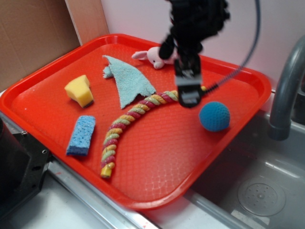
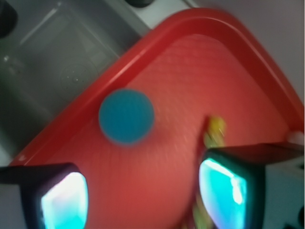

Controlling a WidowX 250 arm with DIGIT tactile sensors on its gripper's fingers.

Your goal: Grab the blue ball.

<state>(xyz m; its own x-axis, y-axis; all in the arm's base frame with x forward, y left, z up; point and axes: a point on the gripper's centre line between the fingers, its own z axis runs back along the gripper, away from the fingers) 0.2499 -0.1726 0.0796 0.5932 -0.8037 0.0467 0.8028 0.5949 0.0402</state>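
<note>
The blue ball (image 1: 214, 116) (image 2: 126, 116) lies on the red tray (image 1: 157, 157) near its right rim, round and bumpy. My gripper (image 1: 189, 97) (image 2: 143, 195) hangs just left of the ball in the exterior view, above the end of the braided rope (image 1: 126, 124). It is open, with tray and part of the rope showing between the two glowing cyan pads (image 2: 64, 200). In the wrist view the ball sits ahead of the fingertips, apart from them, and the picture is blurred.
On the tray lie a yellow sponge (image 1: 80, 90), a light-blue sponge (image 1: 81, 135), a teal cloth (image 1: 127, 80) and a small pink-and-white plush toy (image 1: 152, 56). A sink basin (image 1: 259, 191) and grey faucet (image 1: 286, 90) stand right of the tray.
</note>
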